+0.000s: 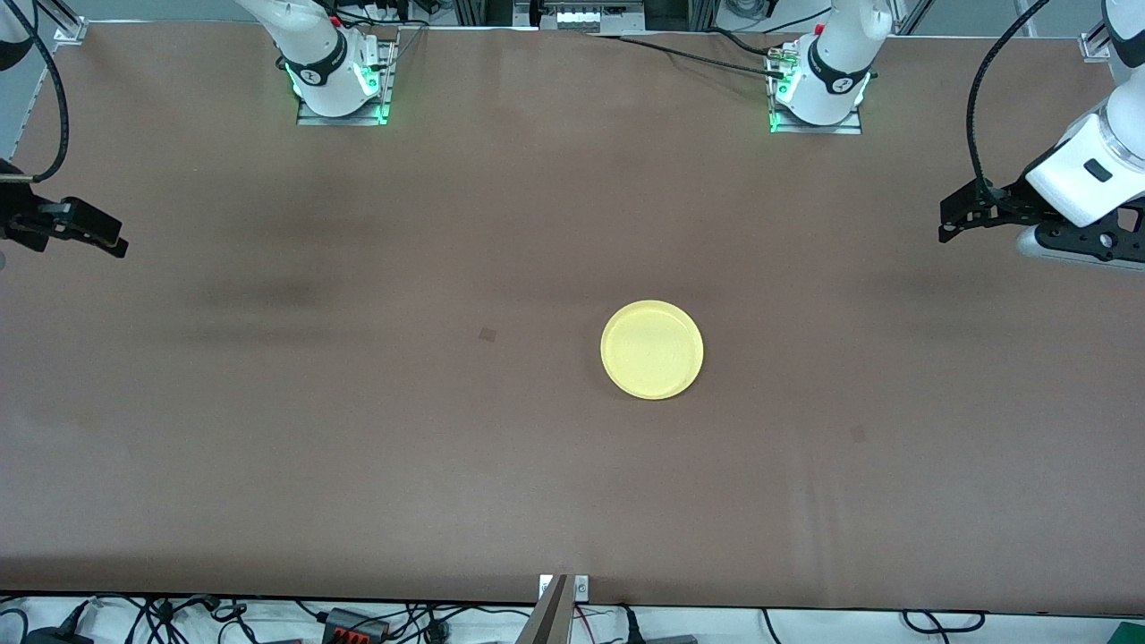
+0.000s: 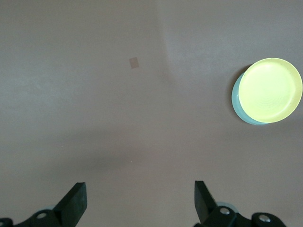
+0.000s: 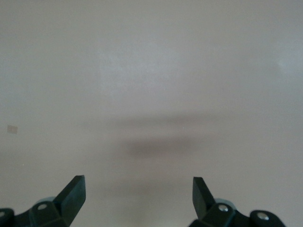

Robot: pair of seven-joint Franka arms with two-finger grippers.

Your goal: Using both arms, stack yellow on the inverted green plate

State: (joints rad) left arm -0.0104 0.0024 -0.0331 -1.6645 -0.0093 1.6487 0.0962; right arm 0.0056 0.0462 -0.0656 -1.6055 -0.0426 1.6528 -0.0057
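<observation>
Stacking looks finished: the yellow plate (image 1: 652, 350) sits on the green plate (image 2: 237, 101) mid-table, the left gripper (image 1: 953, 219) and right gripper (image 1: 103, 234) hang spread, empty, at the table's ends, nothing apparently left.

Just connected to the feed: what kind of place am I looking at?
Likely a robotics lab bench: a brown-covered table, two arm bases bolted along its edge, cables below, and only a yellow plate stacked on a green plate.

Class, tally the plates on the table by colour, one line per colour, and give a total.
Yellow plate: 1
Green plate: 1, under the yellow one, only its edge showing
Total: 2
</observation>
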